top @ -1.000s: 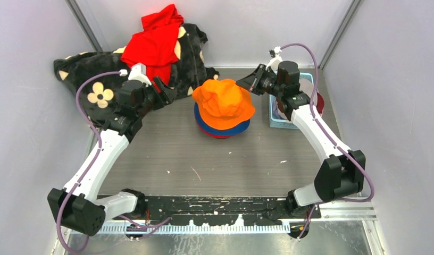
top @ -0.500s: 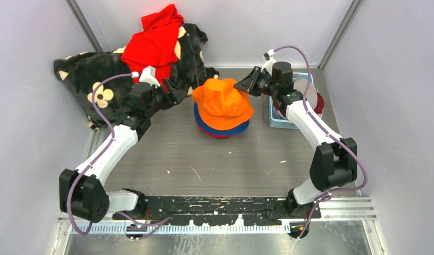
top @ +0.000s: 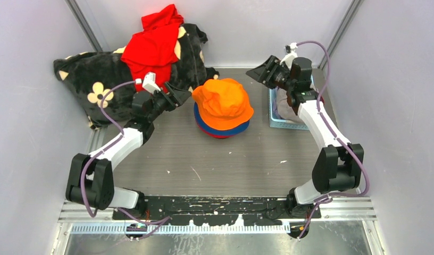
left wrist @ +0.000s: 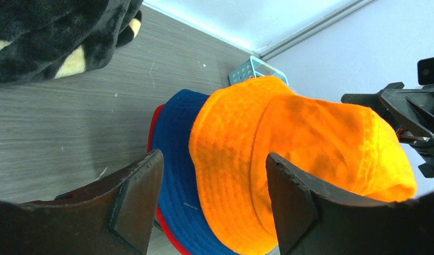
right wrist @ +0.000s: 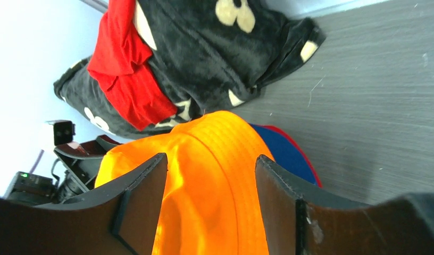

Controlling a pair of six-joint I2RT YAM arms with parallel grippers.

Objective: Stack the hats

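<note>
- Pale walls close in a grey wood-grain table (top: 204,159).
- At its middle the orange hat (top: 223,101) sits crown-up on the blue hat (top: 240,128) and red hat (top: 220,136).
- The left fingers (top: 182,95) hover just left of that pile, spread wide and empty.
- The right fingers (top: 263,71) hang far-right of the pile, parted, holding nothing.
- A grey hat (top: 287,108) lies in the basket (top: 284,126), right beside the right arm, so that arm looks better placed to fetch it.

orange hat (right wrist: 204,212) atop blue hat (right wrist: 283,153), tool (right wrist: 210,159) parted
</note>
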